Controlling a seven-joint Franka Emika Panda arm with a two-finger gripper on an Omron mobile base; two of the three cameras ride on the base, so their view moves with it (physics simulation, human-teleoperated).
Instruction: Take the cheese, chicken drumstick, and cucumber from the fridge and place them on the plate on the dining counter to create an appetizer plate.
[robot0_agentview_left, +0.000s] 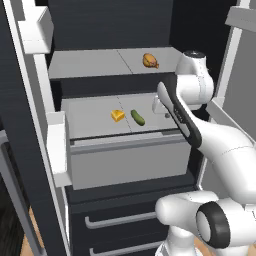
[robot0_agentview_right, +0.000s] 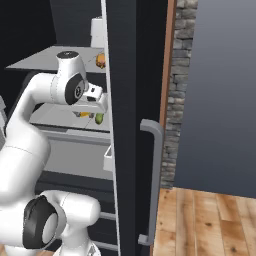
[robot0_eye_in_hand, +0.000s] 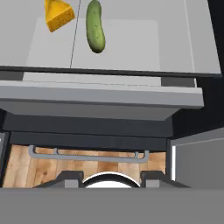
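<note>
The fridge (robot0_agentview_left: 90, 117) stands open in front of me. On its middle shelf lie the yellow-orange cheese (robot0_agentview_left: 118, 116) and, just right of it, the dark green cucumber (robot0_agentview_left: 137, 117). One shelf higher, towards the right, sits the chicken drumstick (robot0_agentview_left: 150, 60). My gripper (robot0_agentview_right: 99, 107) hangs in front of the middle shelf, right of the cucumber (robot0_agentview_right: 99, 118). In the hand view the cheese (robot0_eye_in_hand: 58, 15) and the cucumber (robot0_eye_in_hand: 95, 26) lie at the top, well beyond my gripper (robot0_eye_in_hand: 111, 179). Its fingers stand apart with nothing between them.
A grey drawer (robot0_agentview_left: 130, 160) juts out under the middle shelf, with lower drawers (robot0_agentview_left: 120, 220) beneath. White door bins (robot0_agentview_left: 57, 145) line the left door. The dark right door (robot0_agentview_right: 135, 125) with its grey handle (robot0_agentview_right: 155, 175) stands close beside my arm. Wooden floor (robot0_agentview_right: 210, 225) lies to the right.
</note>
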